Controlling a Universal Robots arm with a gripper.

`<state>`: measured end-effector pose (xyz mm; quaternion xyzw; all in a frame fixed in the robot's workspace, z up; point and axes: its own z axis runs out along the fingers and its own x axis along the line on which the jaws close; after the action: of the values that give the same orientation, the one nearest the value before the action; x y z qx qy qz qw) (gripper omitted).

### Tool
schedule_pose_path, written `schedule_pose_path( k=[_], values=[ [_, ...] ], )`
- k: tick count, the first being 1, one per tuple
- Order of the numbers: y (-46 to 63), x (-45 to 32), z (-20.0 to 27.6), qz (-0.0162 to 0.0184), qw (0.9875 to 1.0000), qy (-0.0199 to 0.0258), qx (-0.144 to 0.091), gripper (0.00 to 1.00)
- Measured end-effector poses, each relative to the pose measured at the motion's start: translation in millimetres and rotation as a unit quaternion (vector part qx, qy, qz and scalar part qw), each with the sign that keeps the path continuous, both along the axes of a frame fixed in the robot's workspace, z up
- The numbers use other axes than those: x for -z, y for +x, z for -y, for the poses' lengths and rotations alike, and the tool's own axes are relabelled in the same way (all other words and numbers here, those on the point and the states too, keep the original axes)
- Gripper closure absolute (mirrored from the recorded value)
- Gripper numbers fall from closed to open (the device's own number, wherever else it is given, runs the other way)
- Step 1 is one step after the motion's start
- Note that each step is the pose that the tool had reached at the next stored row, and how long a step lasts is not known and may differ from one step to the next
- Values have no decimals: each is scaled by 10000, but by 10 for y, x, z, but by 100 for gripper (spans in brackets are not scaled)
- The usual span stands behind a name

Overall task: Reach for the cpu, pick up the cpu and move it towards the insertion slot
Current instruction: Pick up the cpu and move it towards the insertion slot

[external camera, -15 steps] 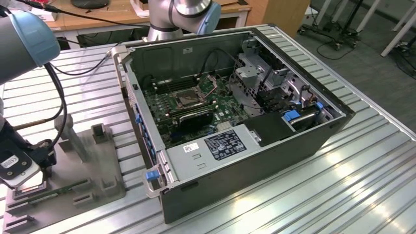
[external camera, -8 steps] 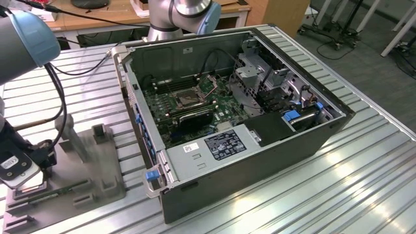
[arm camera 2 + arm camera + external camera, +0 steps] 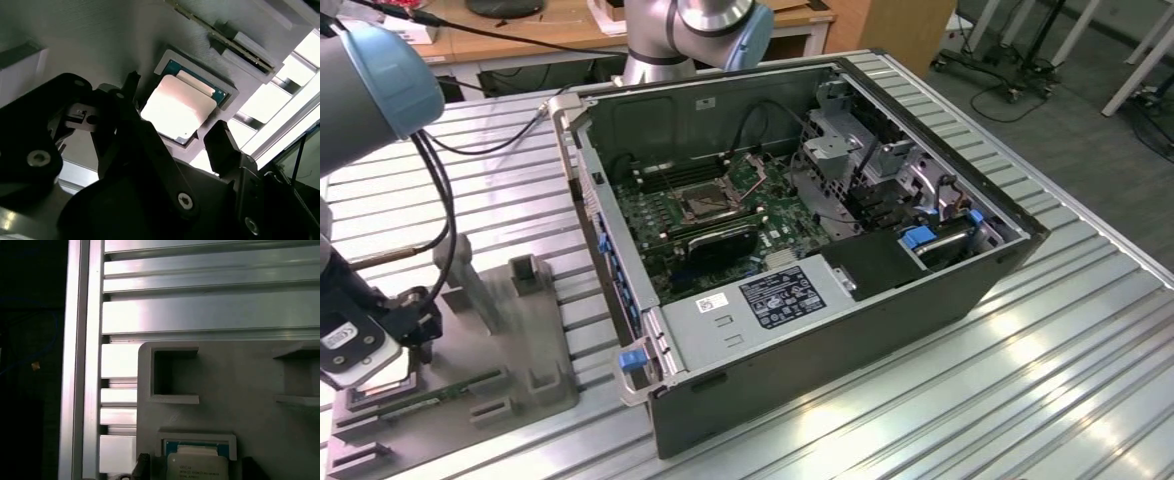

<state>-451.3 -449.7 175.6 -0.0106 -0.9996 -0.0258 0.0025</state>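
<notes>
While your jaws stand wide astride the chip in its tray, take its thin edges; it looks light, fragile.

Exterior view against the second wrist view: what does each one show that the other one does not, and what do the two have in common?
Exterior view: the open computer case with its green board and the insertion slot, apart from the grey tray. Second wrist view: the cpu lying flat in the tray's recess, the open pincer straddling it, not yet closed on it. Both: that tray, on the slotted metal table.
</notes>
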Motion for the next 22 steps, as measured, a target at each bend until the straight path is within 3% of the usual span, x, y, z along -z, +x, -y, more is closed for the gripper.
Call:
schedule_pose_path(
  k=[8,9,13,14,16,17,22],
  values=[
    [-12,1,9,1,10000,0,40,22],
    [-12,1,9,1,10000,1,40,29],
    [-12,1,9,1,10000,1,40,31],
    [-12,0,9,1,10000,1,40,37],
    [-12,-1,9,1,10000,1,40,37],
    [-12,-1,9,1,10000,1,40,44],
    [-10,-2,9,0,10000,1,41,45]
  ],
)
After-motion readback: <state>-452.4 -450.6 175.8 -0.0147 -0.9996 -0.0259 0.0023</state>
